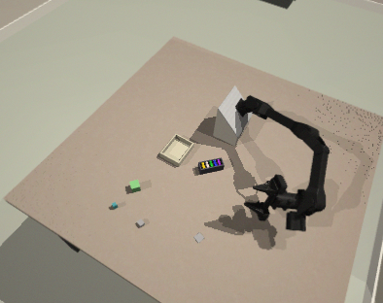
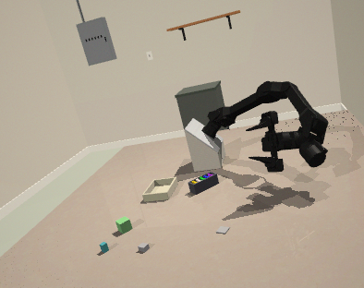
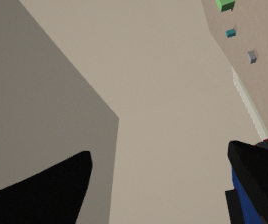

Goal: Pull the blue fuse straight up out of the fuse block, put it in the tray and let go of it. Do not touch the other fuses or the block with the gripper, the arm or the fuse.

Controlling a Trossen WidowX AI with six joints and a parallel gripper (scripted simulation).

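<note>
The fuse block is a dark oblong box with a row of coloured fuses on top. The blue fuse sits in it between the green and the purple fuse. The tray is shallow, beige and empty, left of the block in the top and exterior views. My gripper is open with nothing between its fingers. It hangs above the table, to the right of the block, pointing roughly sideways. The wrist view shows neither block nor tray.
A grey-white wedge stands behind the block; the arm's base meets its sloped face. A green cube, a teal block, a small grey block and a flat grey square lie nearer the front.
</note>
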